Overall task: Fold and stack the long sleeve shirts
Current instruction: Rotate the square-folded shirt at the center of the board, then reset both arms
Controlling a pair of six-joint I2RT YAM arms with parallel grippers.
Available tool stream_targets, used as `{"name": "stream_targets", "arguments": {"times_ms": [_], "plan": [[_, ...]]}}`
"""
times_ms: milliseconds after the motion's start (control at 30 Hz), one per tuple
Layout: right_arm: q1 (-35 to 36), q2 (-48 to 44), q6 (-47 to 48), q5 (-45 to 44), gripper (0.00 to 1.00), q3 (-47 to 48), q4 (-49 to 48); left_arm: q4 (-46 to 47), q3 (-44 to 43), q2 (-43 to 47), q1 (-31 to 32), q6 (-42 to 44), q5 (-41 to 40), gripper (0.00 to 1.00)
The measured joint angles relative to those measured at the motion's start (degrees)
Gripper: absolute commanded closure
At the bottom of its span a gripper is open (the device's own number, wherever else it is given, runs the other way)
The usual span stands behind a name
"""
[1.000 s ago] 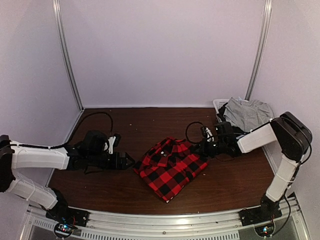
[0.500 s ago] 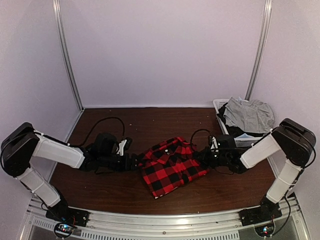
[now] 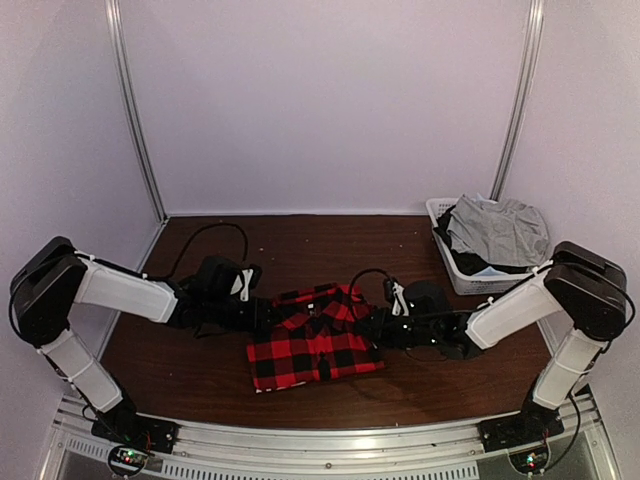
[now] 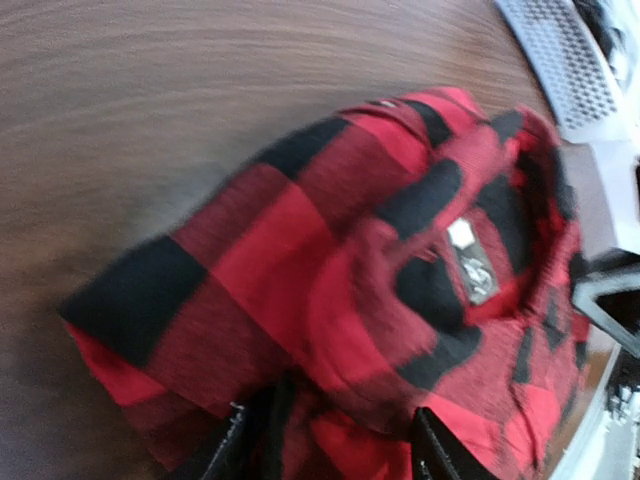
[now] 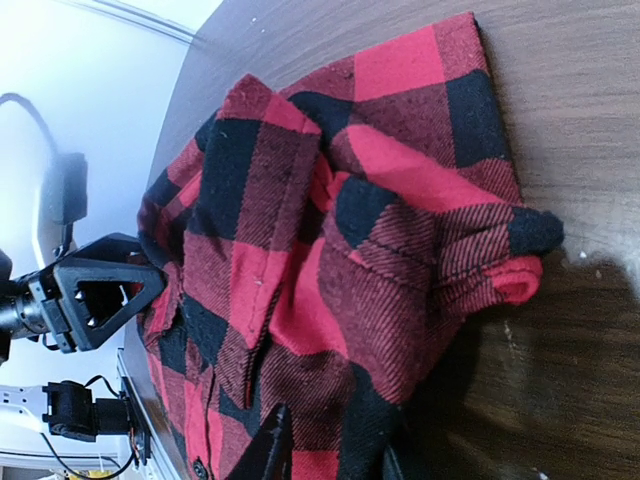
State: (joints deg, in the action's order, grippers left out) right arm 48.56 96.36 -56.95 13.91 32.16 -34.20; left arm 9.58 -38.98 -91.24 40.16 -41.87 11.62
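Observation:
One red-and-black check flannel shirt (image 3: 315, 340) lies bunched and partly folded mid-table. It fills the left wrist view (image 4: 330, 230) and the right wrist view (image 5: 340, 230). My left gripper (image 3: 272, 316) is at the shirt's left upper edge, its fingers part open around loose cloth (image 4: 330, 455). My right gripper (image 3: 372, 328) is at the shirt's right edge, jaws partly open and opening at a fold (image 5: 330, 455). The left gripper also shows in the right wrist view (image 5: 100, 300), across the shirt.
A white mesh basket (image 3: 447, 262) stands at the back right and holds a grey garment (image 3: 495, 228) over dark cloth. The basket's wall shows in the left wrist view (image 4: 560, 60). Cables trail behind both arms. Metal frame posts stand at the back corners.
The left gripper moved right onto the shirt's edge. The right gripper moved left with the shirt. The shirt slid left, turned and now lies squarer.

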Motion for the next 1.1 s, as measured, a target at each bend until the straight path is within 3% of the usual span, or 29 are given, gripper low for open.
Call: {"name": "stream_targets", "arguments": {"times_ms": [167,267,433,633,867,1100], "plan": [[1.2,0.2,0.1,0.3,0.66,0.7,0.2,-2.9,-1.7,-2.6,-4.3,3.7,-3.2,0.44],[1.5,0.0,0.9,0.1,0.6,0.7,1.7,-4.4,-2.2,-3.0,-6.3,5.7,-4.3,0.36],[1.6,-3.3,3.8,-2.4,0.37,0.9,8.4,-6.7,-5.8,-3.0,-7.1,9.9,-4.5,0.17],[1.1,-10.0,10.1,-9.6,0.17,4.7,21.0,-7.9,-7.8,-0.1,-7.1,13.4,-5.4,0.02],[-4.4,-17.0,21.0,-17.4,0.06,12.2,34.4,-9.3,-7.5,10.3,-7.6,15.0,-13.1,0.02],[-10.0,-23.2,29.2,-24.7,0.04,14.9,40.9,-11.2,-8.1,19.2,-9.4,16.0,-20.7,0.02]]}}
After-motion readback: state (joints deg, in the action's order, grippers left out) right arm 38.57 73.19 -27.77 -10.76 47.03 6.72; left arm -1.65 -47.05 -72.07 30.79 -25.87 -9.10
